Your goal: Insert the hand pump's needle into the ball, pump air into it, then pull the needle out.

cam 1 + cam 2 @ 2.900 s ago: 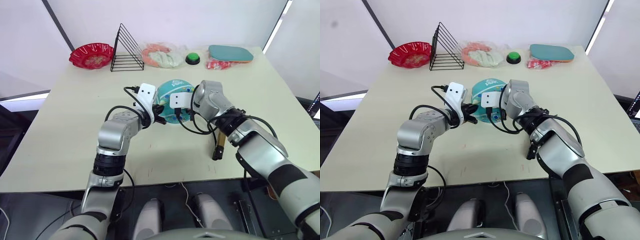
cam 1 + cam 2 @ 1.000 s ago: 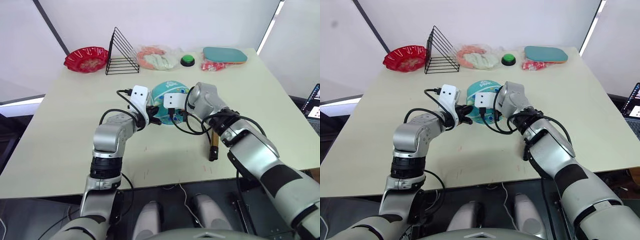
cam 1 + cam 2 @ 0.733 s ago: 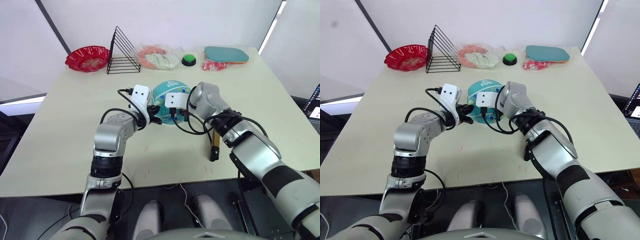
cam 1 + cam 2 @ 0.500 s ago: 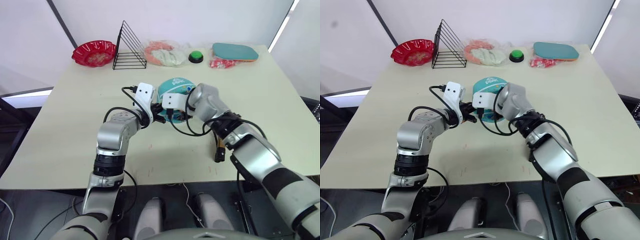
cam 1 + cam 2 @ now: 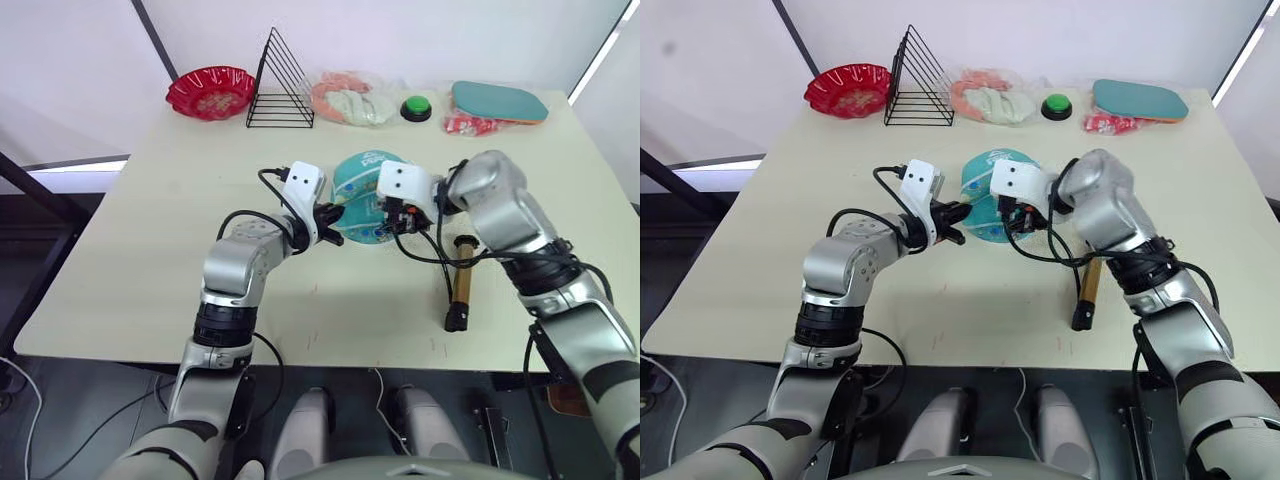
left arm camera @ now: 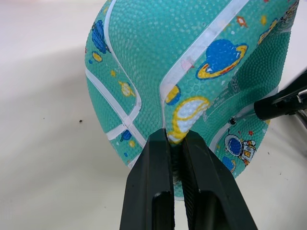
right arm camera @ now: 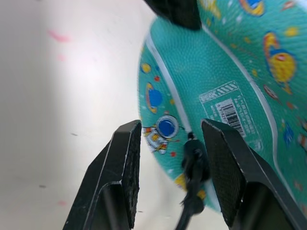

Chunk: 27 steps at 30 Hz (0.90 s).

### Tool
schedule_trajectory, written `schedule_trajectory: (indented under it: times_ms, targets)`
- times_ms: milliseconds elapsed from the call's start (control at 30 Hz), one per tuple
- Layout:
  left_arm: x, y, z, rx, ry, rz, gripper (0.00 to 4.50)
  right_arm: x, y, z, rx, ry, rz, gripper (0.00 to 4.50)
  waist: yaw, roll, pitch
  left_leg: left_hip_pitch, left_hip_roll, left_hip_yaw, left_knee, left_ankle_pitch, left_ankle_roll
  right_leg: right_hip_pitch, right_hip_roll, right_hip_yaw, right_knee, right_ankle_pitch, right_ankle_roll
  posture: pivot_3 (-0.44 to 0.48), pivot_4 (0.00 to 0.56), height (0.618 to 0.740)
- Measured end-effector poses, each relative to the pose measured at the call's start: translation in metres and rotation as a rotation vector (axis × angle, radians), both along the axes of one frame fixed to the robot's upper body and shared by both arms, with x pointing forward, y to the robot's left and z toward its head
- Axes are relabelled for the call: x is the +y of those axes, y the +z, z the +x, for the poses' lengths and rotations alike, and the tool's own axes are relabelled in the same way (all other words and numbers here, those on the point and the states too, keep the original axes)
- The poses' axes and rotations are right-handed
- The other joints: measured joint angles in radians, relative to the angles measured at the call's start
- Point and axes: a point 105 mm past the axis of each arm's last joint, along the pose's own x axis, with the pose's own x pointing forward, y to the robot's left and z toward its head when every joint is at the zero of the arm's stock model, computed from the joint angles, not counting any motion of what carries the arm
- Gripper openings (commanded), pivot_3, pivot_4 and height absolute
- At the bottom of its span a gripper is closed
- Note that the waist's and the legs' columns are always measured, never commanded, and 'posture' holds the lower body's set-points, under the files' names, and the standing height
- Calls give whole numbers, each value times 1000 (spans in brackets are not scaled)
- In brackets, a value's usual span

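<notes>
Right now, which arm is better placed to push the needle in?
Right, probably. The right gripper, open, straddles the needle fitting at the ball; the left gripper is clamped on the ball, steadying it.

front table (image 5: pixel 130 280) bare — ball (image 5: pixel 362 190) boxed by both hands — pump (image 5: pixel 461 285) right

Bright, even light; soft shadows, blurred wrist-view foreground.

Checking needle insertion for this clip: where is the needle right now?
In the left wrist view, the needle has its tip at the ball's valve hole. In the right wrist view, its black fitting sits between the open right tool's fingers.
</notes>
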Motion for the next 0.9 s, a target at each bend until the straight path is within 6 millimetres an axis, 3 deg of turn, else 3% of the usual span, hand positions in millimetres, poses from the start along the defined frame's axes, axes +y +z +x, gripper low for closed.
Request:
schedule_trajectory:
  times_ms: [167,367,600,900]
  targets:
    - [0,0,-1,3,-2,-4,0,-14,6,-3,24,-55,83,2051,0,0,0,0,0,0,1,0,0,0,0,0,0,0,0,0,150,740]
    - [0,0,-1,4,-3,-3,0,-17,3,1,-2,-67,112,2051,0,0,0,0,0,1,1,0,0,0,0,0,0,0,0,0,150,740]
    - [-1,2,-3,9,2,-1,0,-17,-20,12,24,-73,117,2051,0,0,0,0,0,1,1,0,0,0,1,0,0,0,0,0,150,740]
    - [-2,2,-4,17,1,-4,0,-13,-32,18,50,-104,145,2051,0,0,1,0,0,1,1,0,0,0,1,1,0,0,-1,0,150,740]
